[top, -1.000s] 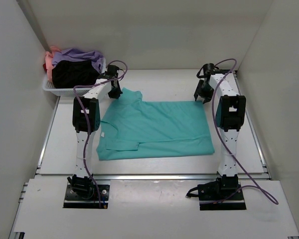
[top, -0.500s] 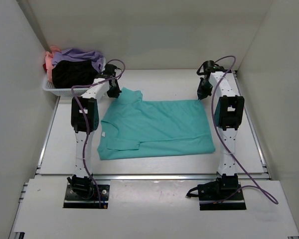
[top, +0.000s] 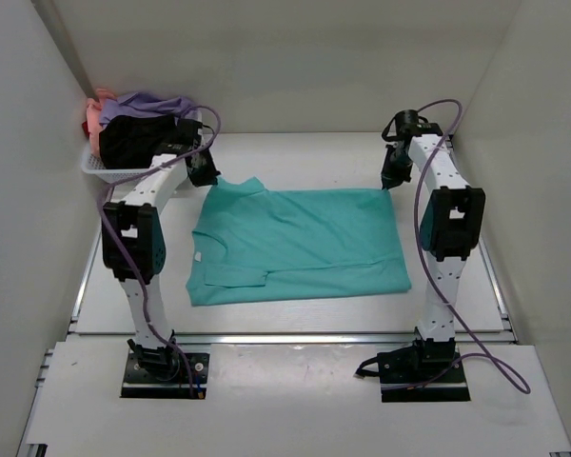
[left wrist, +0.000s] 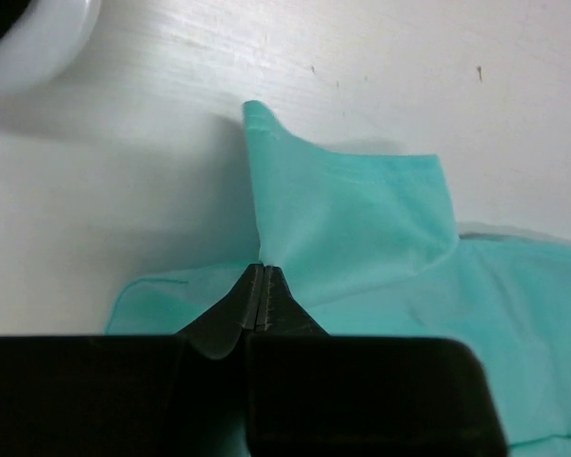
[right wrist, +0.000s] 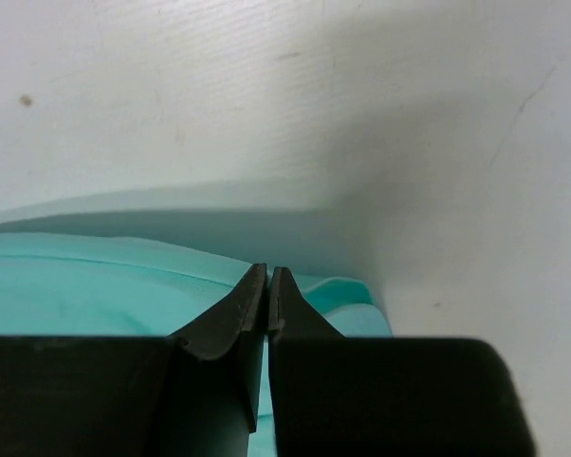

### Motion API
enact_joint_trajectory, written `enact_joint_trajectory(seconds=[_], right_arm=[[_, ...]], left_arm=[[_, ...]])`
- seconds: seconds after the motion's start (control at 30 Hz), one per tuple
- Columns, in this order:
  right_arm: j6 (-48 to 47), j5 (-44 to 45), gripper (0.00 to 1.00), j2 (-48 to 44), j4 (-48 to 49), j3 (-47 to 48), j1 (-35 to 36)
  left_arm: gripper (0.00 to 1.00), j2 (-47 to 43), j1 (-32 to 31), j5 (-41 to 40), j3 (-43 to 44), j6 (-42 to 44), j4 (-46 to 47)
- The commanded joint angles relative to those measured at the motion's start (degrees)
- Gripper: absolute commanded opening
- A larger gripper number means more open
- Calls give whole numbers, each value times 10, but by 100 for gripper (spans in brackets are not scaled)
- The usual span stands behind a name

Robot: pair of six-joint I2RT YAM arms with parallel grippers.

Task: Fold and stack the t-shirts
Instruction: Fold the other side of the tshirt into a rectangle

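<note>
A teal t-shirt [top: 300,243] lies spread flat on the white table, collar end to the left. My left gripper [top: 206,175] is shut on its far left sleeve, and the cloth rises in a peak from the fingertips [left wrist: 263,269] in the left wrist view. My right gripper [top: 388,181] is shut on the shirt's far right corner, with teal cloth [right wrist: 95,276] bunched round the closed tips [right wrist: 268,272]. The shirt's far edge runs nearly straight between the two grippers. More t-shirts are heaped in a basket: black [top: 138,138], lavender [top: 157,102] and pink [top: 95,114].
The white mesh basket [top: 103,172] stands at the far left corner, close behind my left gripper. White walls enclose the table at the back and on both sides. A metal rail runs along the table's near edge [top: 295,338].
My right gripper has shut on the shirt's far right corner. Both arms have swung outward, the left one to the left, and the shirt's far edge has pulled straighter and slightly back.
</note>
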Motion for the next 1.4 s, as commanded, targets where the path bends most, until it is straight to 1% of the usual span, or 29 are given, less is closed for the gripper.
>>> enact_joint_trajectory(seconds=[0.0, 0.07, 0.13, 0.2, 0.27, 0.33, 0.47, 0.7, 0.87, 1.13, 1.17, 1.2, 1.23, 1.27, 1.3, 1.33, 1.37], right_arm=[[-12, 10, 0, -77, 8, -52, 12], [-13, 12, 0, -109, 15, -100, 8], [-16, 1, 0, -164, 36, -158, 3], [-23, -11, 0, -197, 58, -242, -3], [-28, -18, 0, -240, 86, -296, -13], [-39, -22, 0, -260, 109, -352, -17], [-52, -24, 0, -293, 131, -396, -39], [-62, -19, 0, -336, 165, -473, -40], [-59, -20, 0, -359, 176, -520, -33], [-47, -6, 0, -379, 174, -575, -52], [-38, 0, 4, -381, 167, -575, -60], [-22, 9, 15, -384, 166, -584, -66], [-21, 11, 23, -392, 163, -589, -69], [-17, 12, 32, -401, 165, -591, -73], [-17, 12, 36, -405, 167, -596, -74], [-17, 11, 37, -414, 170, -590, -69], [-15, 13, 38, -418, 172, -579, -64]], left_arm=[[0, -85, -7, 16, -60, -10, -1], [0, -125, -7, 13, -101, -16, -1], [0, -156, -12, 15, -154, -16, 0], [0, -181, -20, 17, -183, -15, -4], [0, -210, -25, 13, -221, -11, -9], [0, -232, -28, 5, -247, -11, -8], [0, -274, -28, 1, -304, -11, -13], [0, -330, -41, -8, -366, -14, -15], [0, -348, -42, -9, -394, -14, -15], [0, -370, -38, -8, -452, -28, -15], [0, -371, -35, -8, -455, -29, -15], [0, -374, -35, -4, -462, -33, -22], [0, -377, -34, -2, -468, -34, -20], [6, -378, -34, -7, -464, -36, -22], [18, -382, -32, -7, -461, -37, -23], [24, -385, -38, -3, -462, -34, -20], [26, -384, -41, -7, -451, -34, -23]])
